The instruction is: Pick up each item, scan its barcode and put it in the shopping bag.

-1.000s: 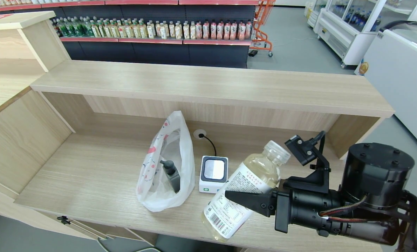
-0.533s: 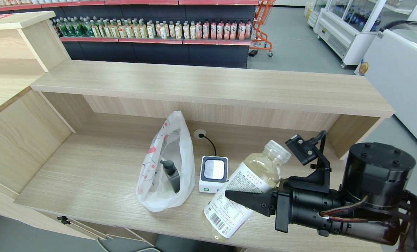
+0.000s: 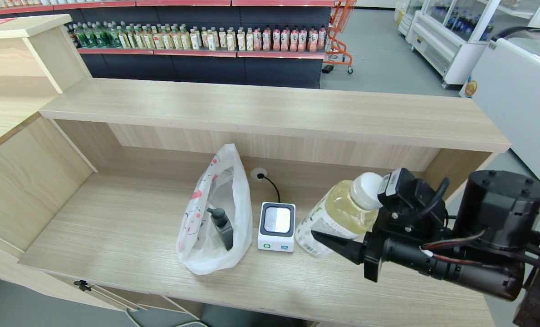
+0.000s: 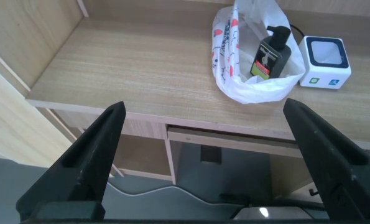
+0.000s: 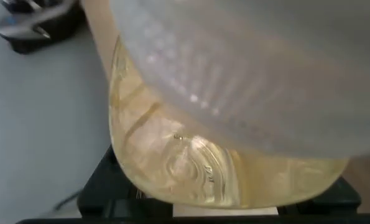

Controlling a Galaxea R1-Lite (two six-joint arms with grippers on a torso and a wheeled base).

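The right gripper [image 3: 331, 236] pinches a bottle of pale yellow drink [image 3: 338, 213], tilted just right of the white barcode scanner [image 3: 277, 220] (scanning appears under way); next, its barcode must face the scanner's window, then the shopping bag [image 3: 233, 195] alongside.

Blurred bottle [image 5: 172, 155], cap and body beyond the right wrist view's edges.

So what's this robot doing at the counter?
It's checking out groceries. The right gripper holds a bottle of yellowish drink, tilted, just beside the small white scanner on the counter. A dark pump bottle already stands in the bag left of the scanner. The left gripper is open, holding nothing.
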